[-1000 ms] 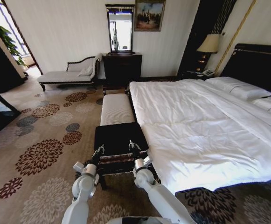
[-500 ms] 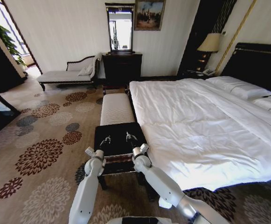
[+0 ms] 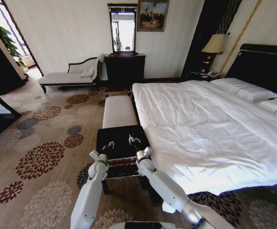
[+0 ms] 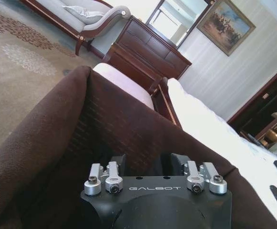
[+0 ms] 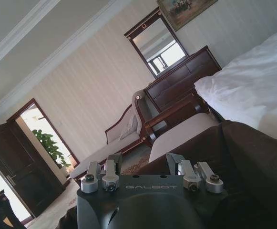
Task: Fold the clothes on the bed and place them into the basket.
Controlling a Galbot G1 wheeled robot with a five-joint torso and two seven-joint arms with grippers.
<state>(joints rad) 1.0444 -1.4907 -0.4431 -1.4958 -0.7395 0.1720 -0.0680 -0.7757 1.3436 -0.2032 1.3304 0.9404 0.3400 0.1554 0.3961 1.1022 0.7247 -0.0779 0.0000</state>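
The brown woven basket (image 3: 121,162) sits on the near end of a bench beside the bed (image 3: 200,124). Black cloth (image 3: 121,136) fills the basket, and I cannot tell the clothes apart from its black fabric. My left gripper (image 3: 108,144) and right gripper (image 3: 134,140) reach side by side low over that cloth. Both are open, with their fingers spread. In the left wrist view the left gripper (image 4: 150,164) faces a dark fabric wall (image 4: 105,124) close ahead. The right gripper (image 5: 144,164) has dark cloth (image 5: 243,162) beside it. The bed's white sheets lie bare.
The white-cushioned bench (image 3: 118,110) runs on beyond the basket along the bed's foot. A dark dresser with a mirror (image 3: 125,69) and a chaise (image 3: 69,76) stand at the far wall. A lamp (image 3: 213,45) is by the headboard. Patterned carpet (image 3: 43,157) lies open on the left.
Both grippers have moved forward from the basket's near edge to over the black cloth in its middle. The arms stretched out farther. The basket and the bed stayed put.
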